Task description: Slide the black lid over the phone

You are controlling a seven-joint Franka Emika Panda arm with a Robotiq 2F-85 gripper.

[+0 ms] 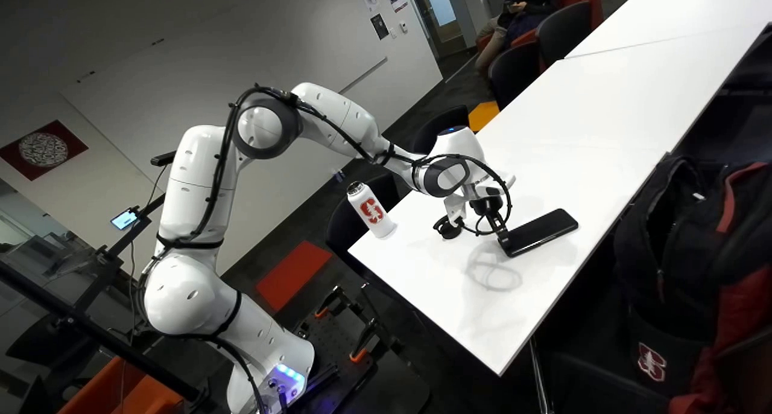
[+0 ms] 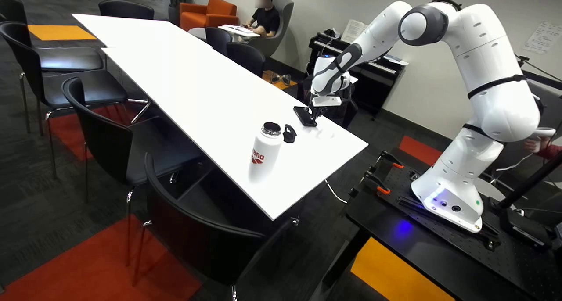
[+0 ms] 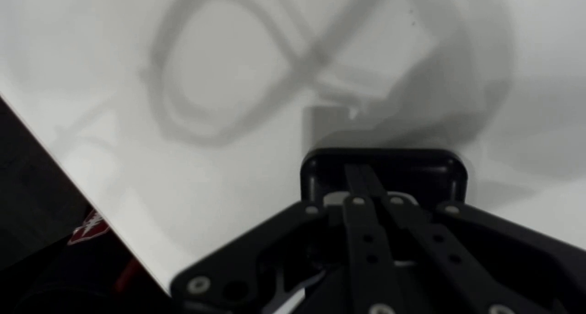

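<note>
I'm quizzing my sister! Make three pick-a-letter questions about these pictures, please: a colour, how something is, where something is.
1. What colour is the printing on the tall, white cylindrical bottle? A) green B) red C) yellow
2. How is the bottle's mouth? A) capped B) taped shut C) uncovered
3. Where is the flat, glossy black rectangular phone? A) on the long white table B) inside the bottle C) atop the bottle

1 B, the printing is red in both exterior views.
2 C, its dark opening shows, and the small, round black lid lies apart on the table.
3 A, it lies there with one end at the black two-fingered gripper.
</note>
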